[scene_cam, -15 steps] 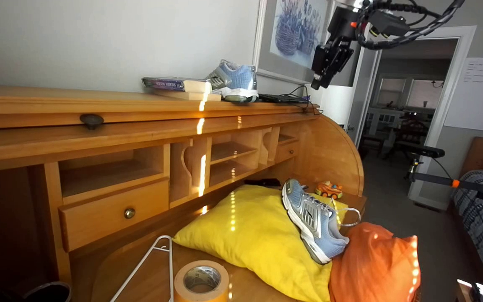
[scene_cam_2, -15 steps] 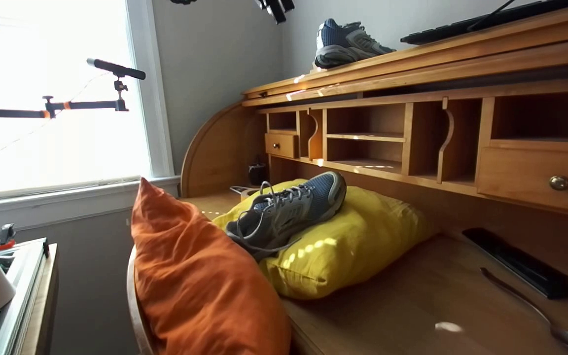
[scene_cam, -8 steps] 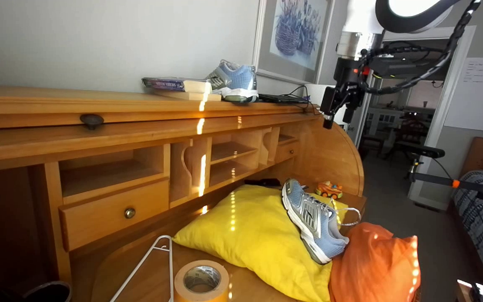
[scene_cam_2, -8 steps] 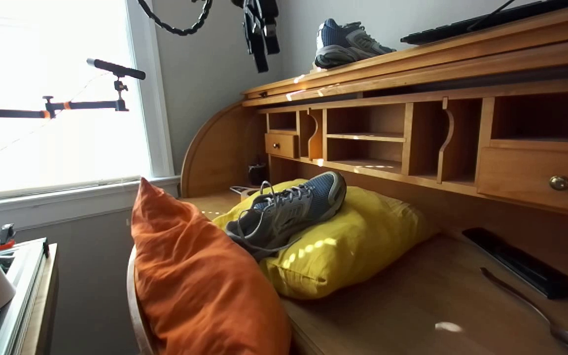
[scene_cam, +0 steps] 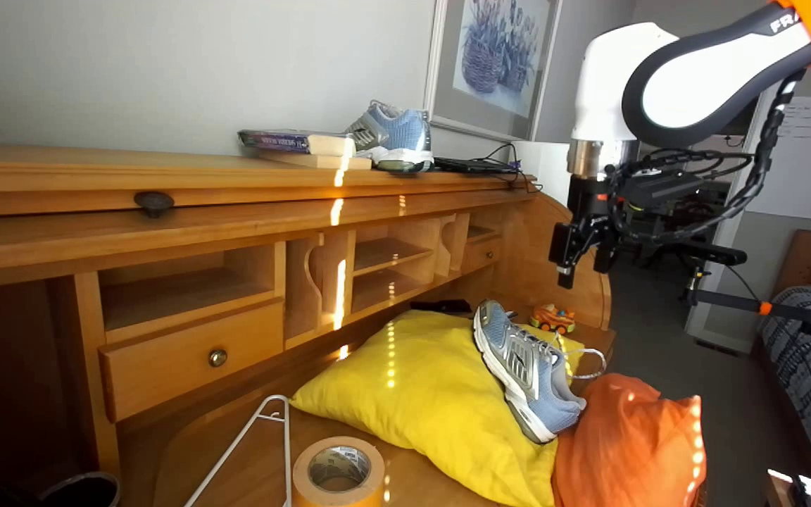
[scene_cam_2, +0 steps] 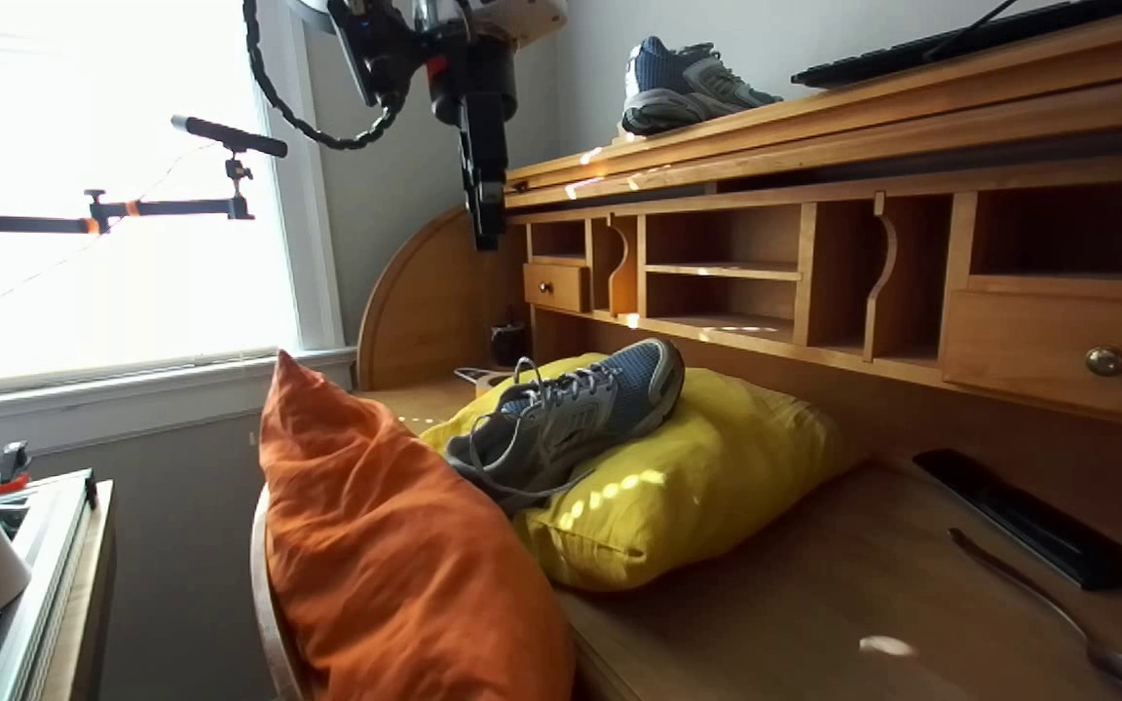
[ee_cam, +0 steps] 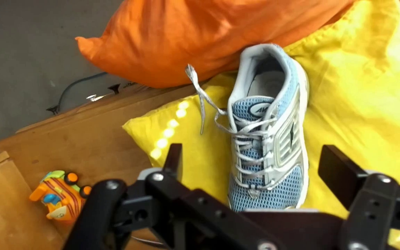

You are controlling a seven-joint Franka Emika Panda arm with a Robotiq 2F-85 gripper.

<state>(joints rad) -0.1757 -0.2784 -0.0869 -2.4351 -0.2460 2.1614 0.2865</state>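
A wooden roll-top desk point(scene_cam_2: 756, 604) fills most of the scene, and a white Franka arm point(scene_cam: 694, 91) extends over it. On the desktop lies a yellow pillow point(scene_cam: 405, 394), with an orange pillow point(scene_cam_2: 405, 565) leaning at the desk's front edge. The Robotiq gripper point(scene_cam: 584, 270) hangs above them, its fingers spread wide with nothing between. Well below it is the blue and silver running shoe point(ee_cam: 273, 135), sole down on the yellow pillow, toe apparently higher than heel, the heel seemingly against the orange pillow; a similar shoe point(scene_cam_2: 688, 88) sits on top of the desk. In the wrist view the fingers stand to either side of the lower shoe, across its narrow width, so the alignment looks sound; the shoe lies slightly right of centre there, and a small shift that way should even the gaps. Because the pillow will probably yield and let the shoe rock, a slow, straight descent would serve best, stopping before the fingertips dig into the fabric. The laced midfoot looks the firmest part to close on; the mesh toe and padded collar would likely give. An orange toy car point(ee_cam: 59, 198) rests on bare wood near the pillow's corner, so the gripper's outer linkage is worth watching on that side. Smallest is a loose lace point(ee_cam: 204, 94), best kept out from under the nearer finger.
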